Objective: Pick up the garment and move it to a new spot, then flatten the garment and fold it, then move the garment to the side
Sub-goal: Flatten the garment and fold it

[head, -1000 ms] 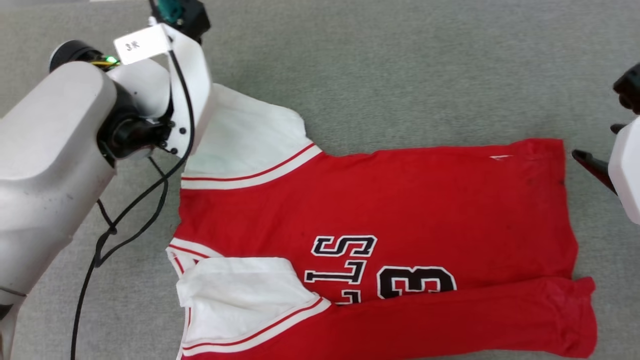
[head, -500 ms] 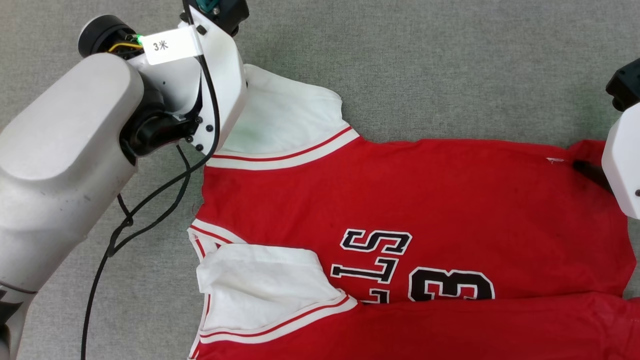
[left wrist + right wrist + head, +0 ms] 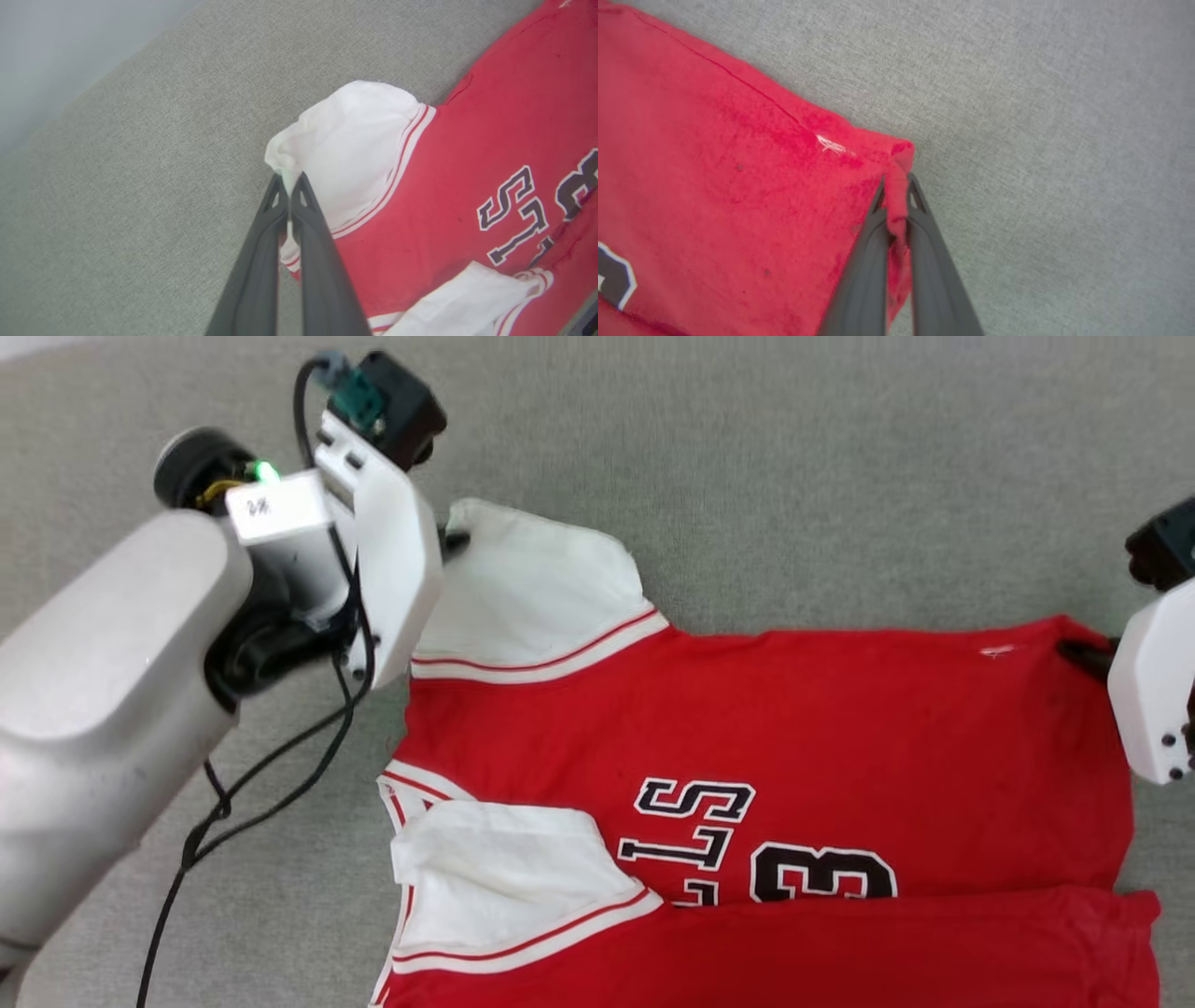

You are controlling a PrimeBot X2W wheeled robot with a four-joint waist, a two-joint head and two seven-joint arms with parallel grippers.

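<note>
Your item: red jersey [image 3: 794, 728], flat on grey surface [image 3: 840, 476]. Left claw [image 3: 289, 182] clamps its white sleeve [image 3: 345, 140]; right claw [image 3: 896, 186] clamps its hem corner [image 3: 901, 150].

Open grey surface [image 3: 794, 476] all round the garment [image 3: 747, 728]; loose black cable [image 3: 221, 805] just beside its collar edge.

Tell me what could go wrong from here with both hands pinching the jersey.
The left hand pinches only a thin edge of the white sleeve; a pull could slip it free.
The right hand holds a small bunched hem corner; uneven tension may skew the garment.
The near sleeve lies folded onto the chest, so a fold could trap that crease.
</note>
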